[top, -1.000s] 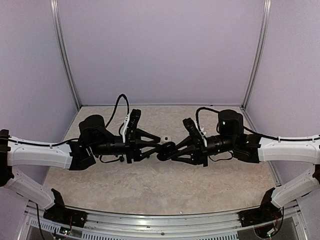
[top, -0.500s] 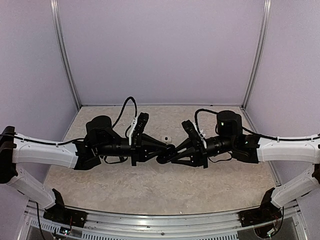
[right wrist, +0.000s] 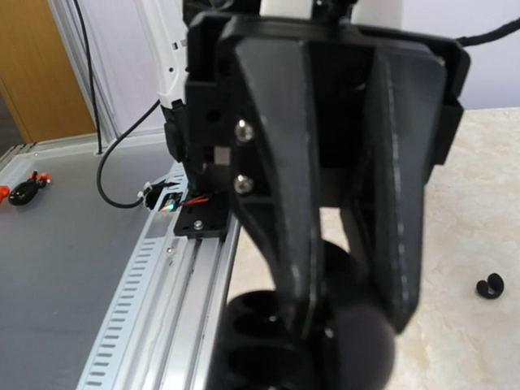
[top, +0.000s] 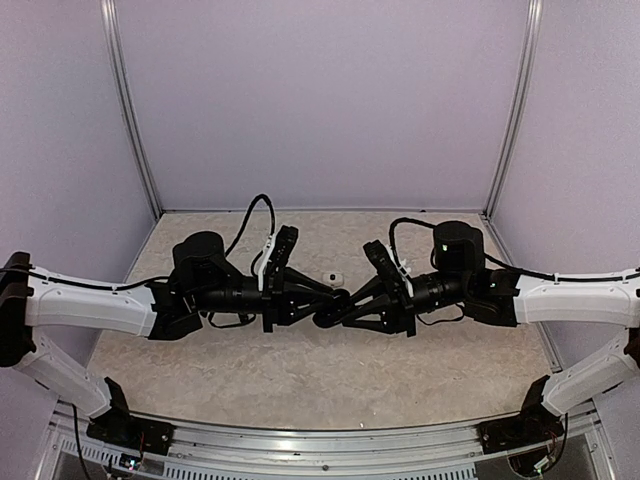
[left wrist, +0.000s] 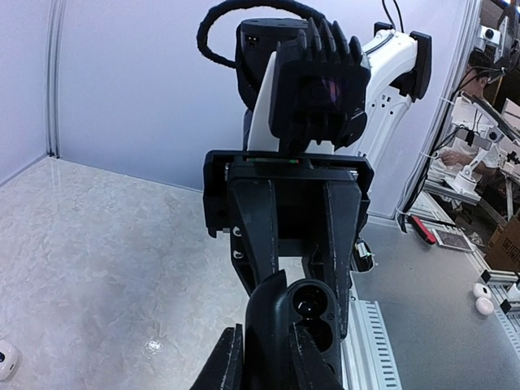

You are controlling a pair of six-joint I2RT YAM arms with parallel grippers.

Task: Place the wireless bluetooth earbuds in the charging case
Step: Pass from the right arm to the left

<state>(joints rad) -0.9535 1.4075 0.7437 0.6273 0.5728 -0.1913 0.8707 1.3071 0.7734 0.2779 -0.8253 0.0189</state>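
The black charging case (top: 331,308) hangs open above the table's middle, between both grippers. My left gripper (left wrist: 272,357) is shut on its raised lid (left wrist: 276,321). My right gripper (left wrist: 307,296) reaches in from the right side, its fingers (left wrist: 260,236) clamped on the base (left wrist: 318,318) with its two wells. The upper well holds a glossy black round shape; whether it is an earbud I cannot tell. In the right wrist view the left gripper (right wrist: 349,321) pinches the round lid (right wrist: 357,345). A tiny black curled piece (right wrist: 489,285), perhaps an earbud, lies on the table.
A small white pebble-shaped case (top: 330,275) lies on the marble table (top: 300,370) just behind the grippers and shows at the left wrist view's corner (left wrist: 5,359). Purple walls enclose three sides. A slotted metal rail (top: 320,450) runs along the near edge.
My left arm has moved right to the case and its jaws have narrowed onto the lid. The right gripper has stayed in place with the case.
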